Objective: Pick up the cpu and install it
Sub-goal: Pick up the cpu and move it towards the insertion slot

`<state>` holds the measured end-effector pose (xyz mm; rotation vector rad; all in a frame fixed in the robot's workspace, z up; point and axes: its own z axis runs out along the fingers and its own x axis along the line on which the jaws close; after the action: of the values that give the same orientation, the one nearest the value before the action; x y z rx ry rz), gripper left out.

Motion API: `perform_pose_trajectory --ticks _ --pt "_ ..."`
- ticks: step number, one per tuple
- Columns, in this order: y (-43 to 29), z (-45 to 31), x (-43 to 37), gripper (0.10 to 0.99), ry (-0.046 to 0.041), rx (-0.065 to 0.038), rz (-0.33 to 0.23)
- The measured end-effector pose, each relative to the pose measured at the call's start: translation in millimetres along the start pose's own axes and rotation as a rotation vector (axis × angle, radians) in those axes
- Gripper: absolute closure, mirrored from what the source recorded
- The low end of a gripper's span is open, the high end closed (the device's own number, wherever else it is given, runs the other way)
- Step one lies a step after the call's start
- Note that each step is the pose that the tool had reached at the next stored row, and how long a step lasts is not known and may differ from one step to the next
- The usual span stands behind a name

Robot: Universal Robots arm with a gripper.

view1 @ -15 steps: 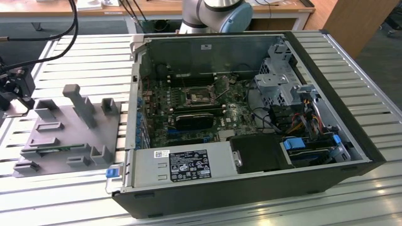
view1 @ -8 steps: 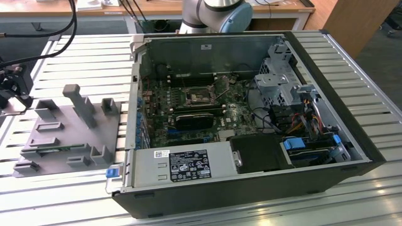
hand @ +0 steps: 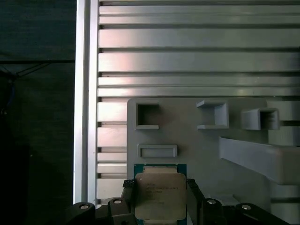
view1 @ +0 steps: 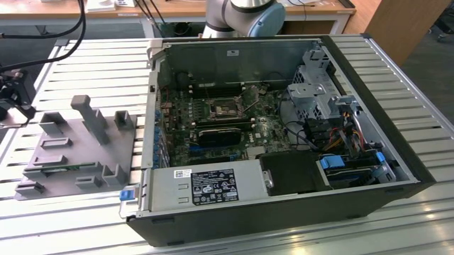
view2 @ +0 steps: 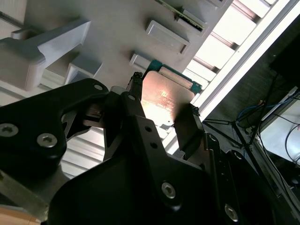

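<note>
You see a smooth, glossy metal top on the small square silver-grey cpu (hand: 159, 194), matt grey plastic on the flat holder plate (hand: 201, 145), and ribbed, softly shining metal on the table (hand: 187, 47).

Work table (view1: 92, 69): aluminium, slatted profile, silver-grey, running from the exterior view's left edge to its right edge. Glare (view1: 426, 210): bright sheen on the slats, lower right of the exterior view. Desk (view1: 184, 11): pale wood top, along the upper edge, behind the table. Panel (view1: 397, 26): brown wood, upper right corner. Floor (view1: 21, 56): dark, upper left, beyond the table's edge. Cables (view1: 80, 21): thick, black, hanging, upper left. Floor cables (view2: 246, 119): thin, over dark ground, second wrist view.
</note>
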<state>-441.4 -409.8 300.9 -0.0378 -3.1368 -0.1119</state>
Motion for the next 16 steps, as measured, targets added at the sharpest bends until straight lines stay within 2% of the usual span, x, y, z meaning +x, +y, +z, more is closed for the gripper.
perform_pose_trajectory --ticks 16 --pt "1.9 -13.2 0.1 0.561 0.0 0.001 0.0"
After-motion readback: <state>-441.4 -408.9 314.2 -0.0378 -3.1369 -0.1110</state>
